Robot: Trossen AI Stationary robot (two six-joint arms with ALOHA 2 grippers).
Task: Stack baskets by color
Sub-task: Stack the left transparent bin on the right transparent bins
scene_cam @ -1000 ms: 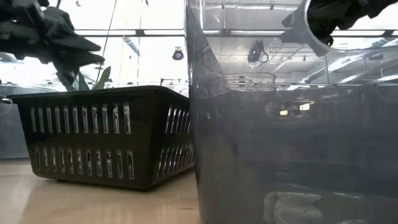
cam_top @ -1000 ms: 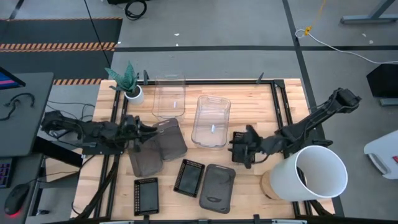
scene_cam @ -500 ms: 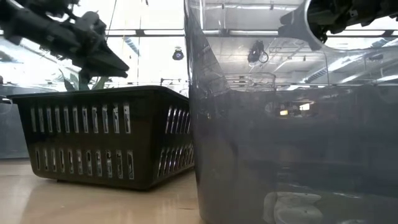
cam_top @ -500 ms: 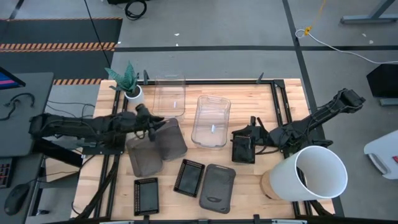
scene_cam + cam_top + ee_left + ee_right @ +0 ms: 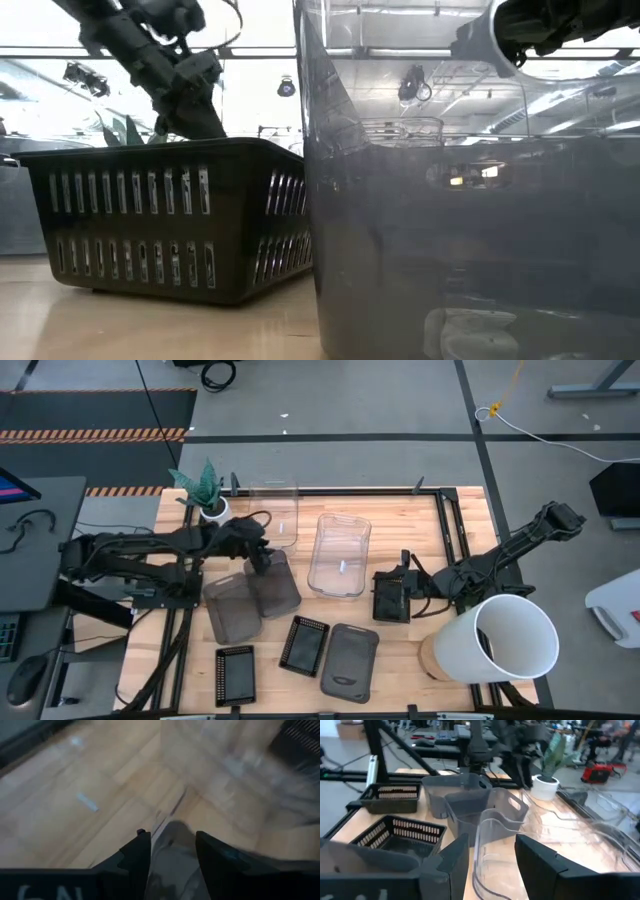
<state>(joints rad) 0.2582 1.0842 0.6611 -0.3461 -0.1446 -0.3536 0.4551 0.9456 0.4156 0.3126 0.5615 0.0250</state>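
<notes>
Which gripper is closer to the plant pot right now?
Left. The left gripper is over the grey baskets, just past the plant pot; the right gripper is across the table by a black basket.

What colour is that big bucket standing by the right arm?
White: the big bucket stands upright, shown best in the high view.

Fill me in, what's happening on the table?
The two arms are sorting baskets by color. The left gripper is over the far rim of a smoky grey basket that overlaps another grey basket, fingers apart. The right gripper is at a black mesh basket beside the clear basket; whether it grips it is unclear. Two more mesh baskets, a third grey one and a second clear one lie loose.
</notes>
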